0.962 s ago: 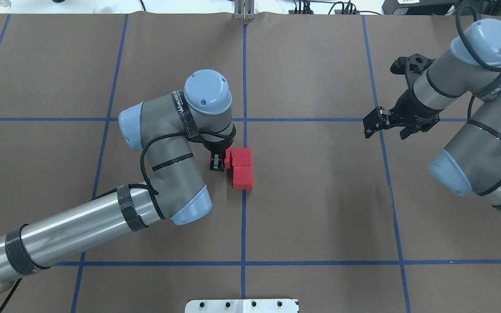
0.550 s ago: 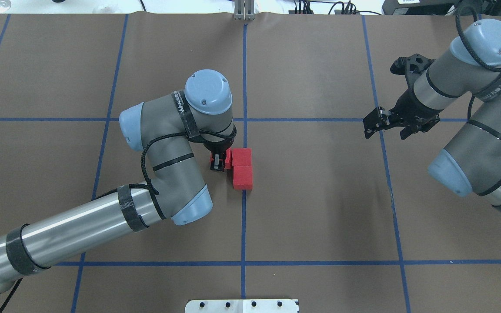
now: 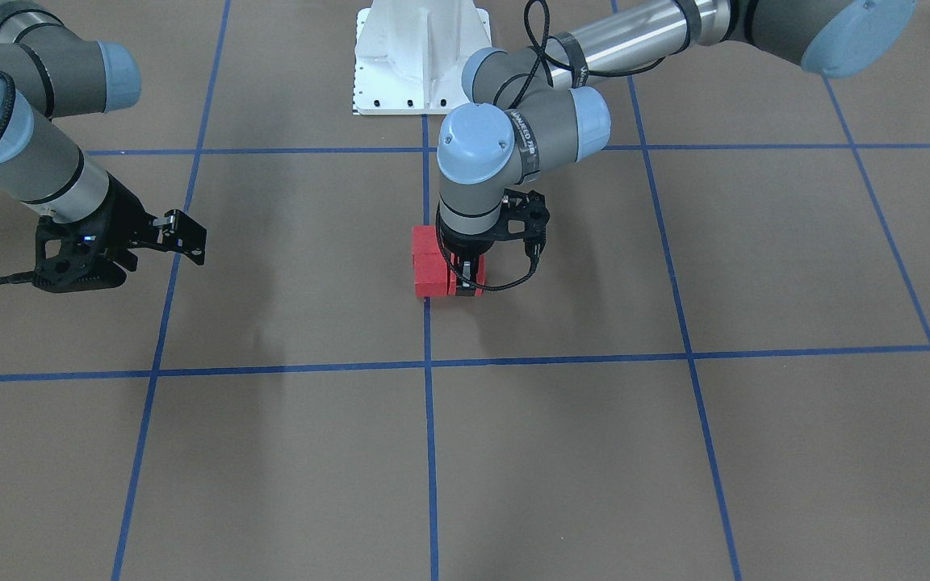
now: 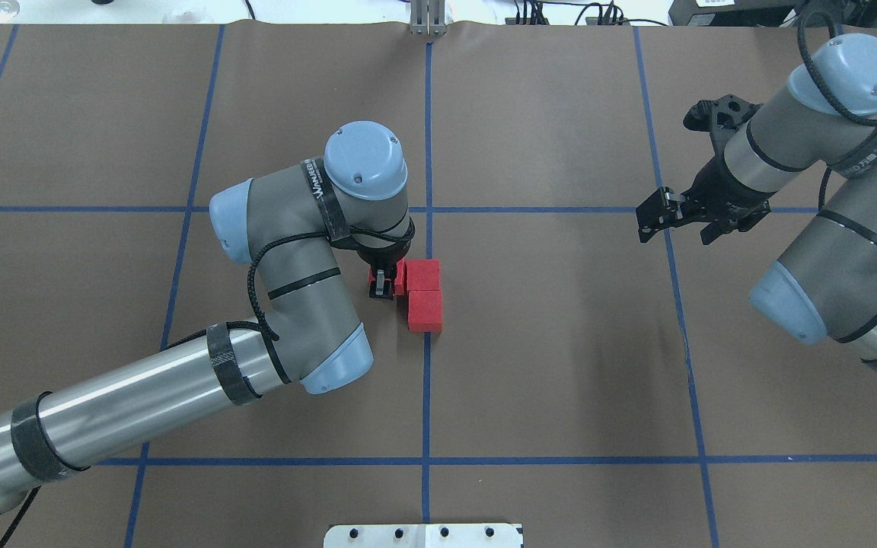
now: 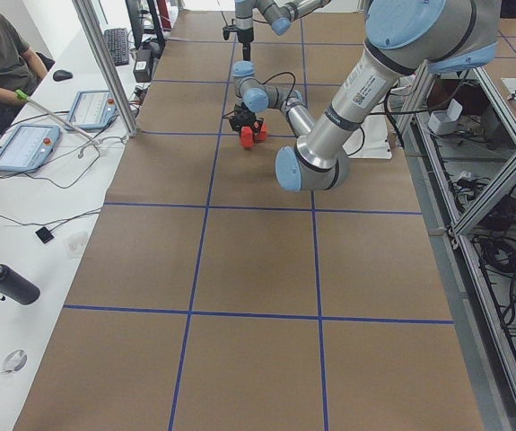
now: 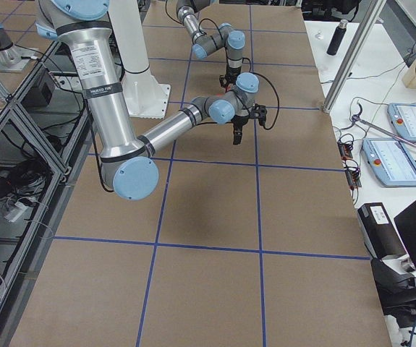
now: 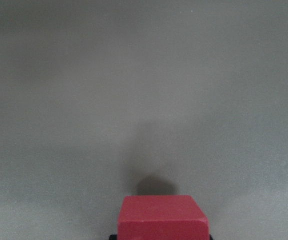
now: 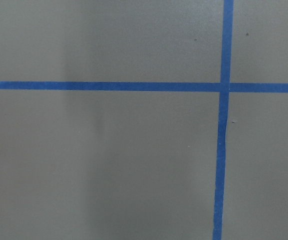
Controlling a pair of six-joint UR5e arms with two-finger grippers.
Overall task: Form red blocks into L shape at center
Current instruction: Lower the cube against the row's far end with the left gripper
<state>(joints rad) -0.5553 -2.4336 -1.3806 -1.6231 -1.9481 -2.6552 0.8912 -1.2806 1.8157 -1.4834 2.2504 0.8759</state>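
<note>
Left gripper (image 4: 382, 286) clenched on third red block (image 7: 162, 217), just left of center line (image 4: 428, 380). Other two red blocks (image 4: 425, 306) tight against pincer's right. Risk: opening fingers or lift-off drags neighbours, skews L.

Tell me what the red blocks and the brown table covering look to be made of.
Red blocks: likely foam or painted wood. The faces are matte and glare-free with a faintly grainy look, and the edges are crisp. Brown table covering: probably kraft paper or a similar thin sheet. It is flat and matte with no sheen, and its far edge lies slightly wavy.
</note>
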